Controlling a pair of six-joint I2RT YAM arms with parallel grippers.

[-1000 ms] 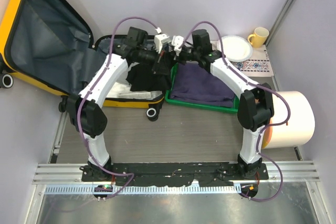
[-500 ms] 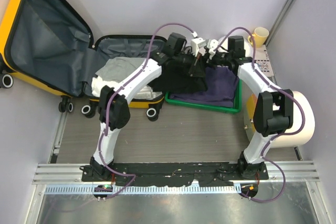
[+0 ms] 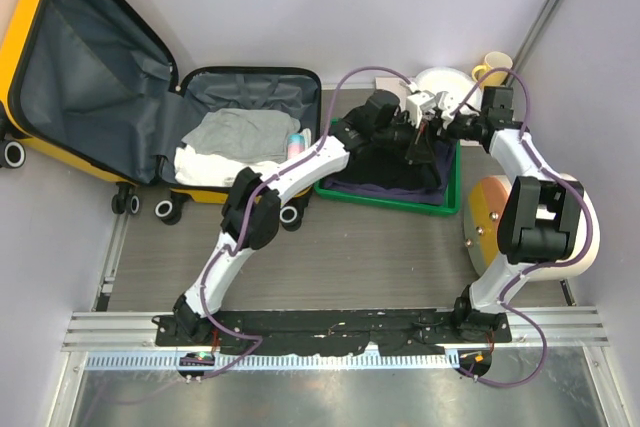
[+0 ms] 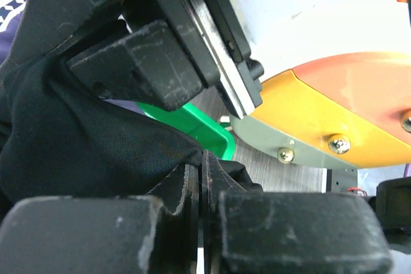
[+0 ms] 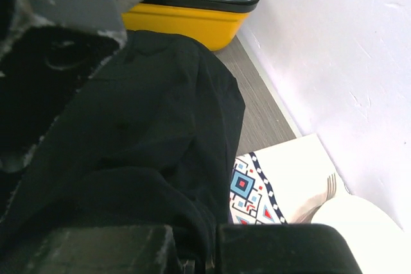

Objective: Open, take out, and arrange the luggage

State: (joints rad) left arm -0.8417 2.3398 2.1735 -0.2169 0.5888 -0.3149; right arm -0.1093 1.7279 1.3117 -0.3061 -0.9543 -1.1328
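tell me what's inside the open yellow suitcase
Inside the luggage: a folded grey garment over white cloth, and a small pale blue and pink item by the right wall. Anything beneath the clothes is covered.

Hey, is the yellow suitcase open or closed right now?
Open. The luggage has its lid laid back against the wall, showing the grey lining, and folded clothes lie in the exposed base.

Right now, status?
Left gripper, right gripper shut on black cloth over tray. Suitcase open, clothes inside. Nothing blocking seen.
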